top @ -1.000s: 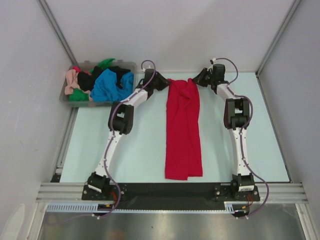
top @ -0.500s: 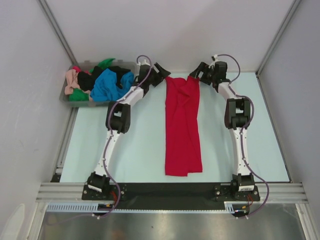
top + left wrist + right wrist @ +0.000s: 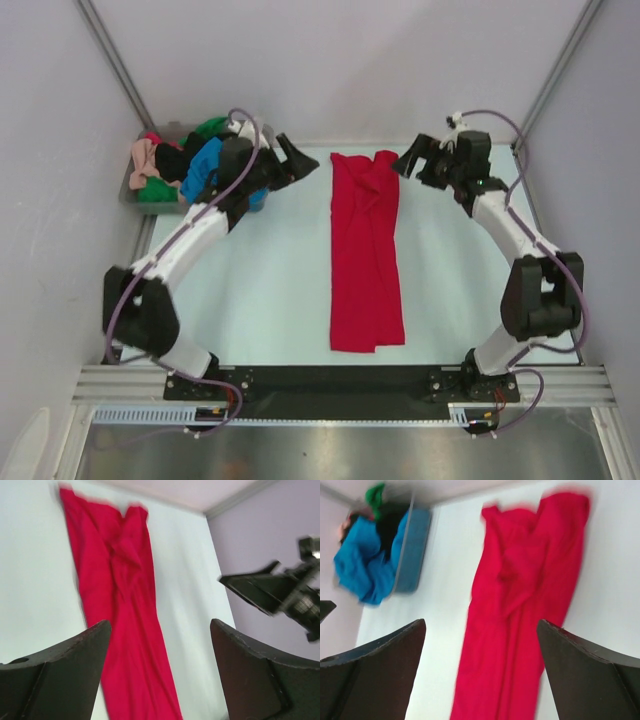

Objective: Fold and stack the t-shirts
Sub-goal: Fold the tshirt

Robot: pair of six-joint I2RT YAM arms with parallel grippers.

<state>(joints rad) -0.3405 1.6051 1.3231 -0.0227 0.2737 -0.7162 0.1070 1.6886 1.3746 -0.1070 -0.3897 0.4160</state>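
The red t-shirt (image 3: 365, 250) (image 3: 120, 605) (image 3: 520, 605) is laid flat on the pale counter (image 3: 270, 290), folded lengthwise into a long narrow strip. It is stretched from the counter's far edge towards the near edge, midway between the two arms. Its far end is rumpled, with creases gathered at the middle. At its near end two layers are seen, their edges slightly offset. Nothing is resting on it and it is touched by neither arm.

The left jaws are held to the left of the red t-shirt's far end, apart from the cloth. They are spread wide. In the left wrist view a broad gap is shown between them, with cloth and counter seen through it. The right jaws are held just to the right of the same far end, off the cloth. They are likewise spread wide, with nothing gripped, as is shown in the right wrist view.

The left arm (image 3: 190, 235) is bent outward, away from the red t-shirt, and the right arm (image 3: 510, 225) is bowed out on the opposite side.

Further left of the red t-shirt's far end, beyond the left jaws, a clear grey bin (image 3: 135, 190) is placed at the counter's far left corner. It is filled with a loose heap of cloth: a blue t-shirt (image 3: 205, 165) (image 3: 360, 570), a green t-shirt (image 3: 210, 127), a black t-shirt (image 3: 175, 160) and a peach-pink t-shirt (image 3: 142, 155). The heap is partly hidden by the left arm.
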